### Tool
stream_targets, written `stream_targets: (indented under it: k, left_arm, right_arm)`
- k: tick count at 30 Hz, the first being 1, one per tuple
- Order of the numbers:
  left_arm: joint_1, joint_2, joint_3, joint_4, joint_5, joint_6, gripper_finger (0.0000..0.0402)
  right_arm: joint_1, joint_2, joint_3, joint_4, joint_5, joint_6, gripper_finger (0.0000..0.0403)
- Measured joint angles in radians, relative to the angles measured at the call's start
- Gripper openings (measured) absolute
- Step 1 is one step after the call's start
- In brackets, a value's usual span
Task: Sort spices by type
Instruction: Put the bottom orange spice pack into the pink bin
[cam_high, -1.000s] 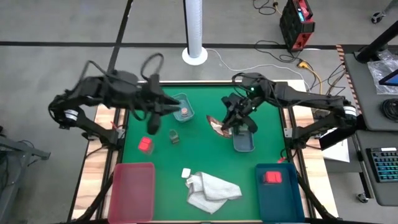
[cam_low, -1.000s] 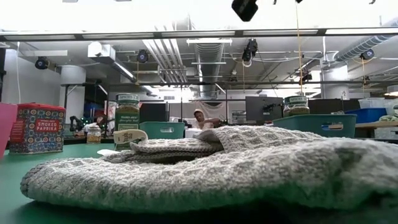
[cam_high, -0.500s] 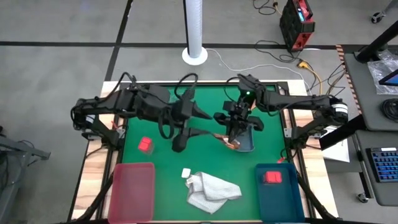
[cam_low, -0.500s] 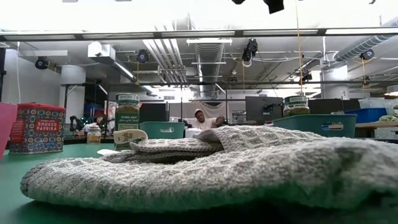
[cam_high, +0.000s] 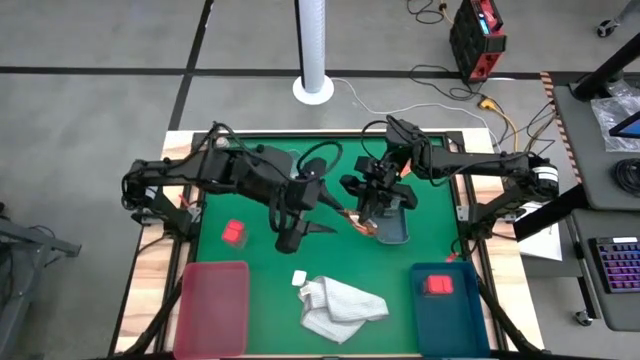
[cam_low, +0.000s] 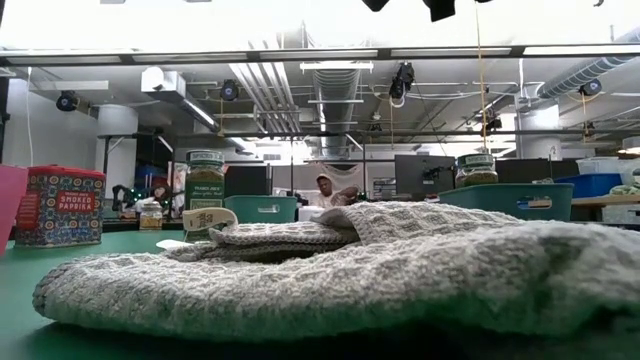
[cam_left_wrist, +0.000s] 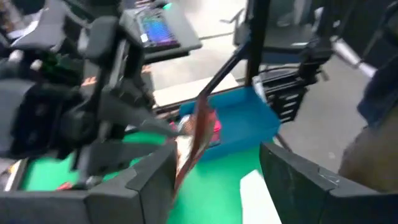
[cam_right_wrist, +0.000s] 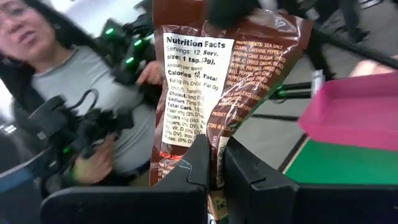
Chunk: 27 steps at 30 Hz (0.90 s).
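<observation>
We saw the right gripper (cam_right_wrist: 214, 163) pinching the brown packet (cam_right_wrist: 221, 81) by its edge; the left gripper (cam_left_wrist: 214, 171), spread, came near, and we feared a collision could pull it loose

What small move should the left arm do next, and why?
Probably close the left end effector on the brown packet. Its fingers stand open around the packet's edge, while the right end effector grips it shut above the green table, so this looks like a handover.
</observation>
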Motion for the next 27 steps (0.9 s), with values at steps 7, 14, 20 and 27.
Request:
stream_targets:
  k: [7, 14, 20, 27]
  left_arm:
    - [0.021, -0.017, 0.024, -0.025, 0.09, 0.008, 0.0154]
    - [0.023, -0.017, 0.024, -0.076, 0.145, 0.029, 0.0051]
    - [0.02, -0.035, 0.048, -0.116, 0.137, 0.06, 0.0003]
    - [0.024, -0.099, 0.176, -0.356, 0.098, -0.03, 0.0]
  right_arm:
    - [0.034, 0.02, 0.048, 0.003, 0.071, 0.047, 0.0013]
    - [0.083, 0.061, 0.126, 0.001, 0.128, 0.102, 0.0013]
    - [0.119, 0.107, 0.173, 0.003, 0.192, 0.115, 0.0017]
    - [0.097, 0.105, 0.202, -0.009, 0.267, 0.276, 0.0098]
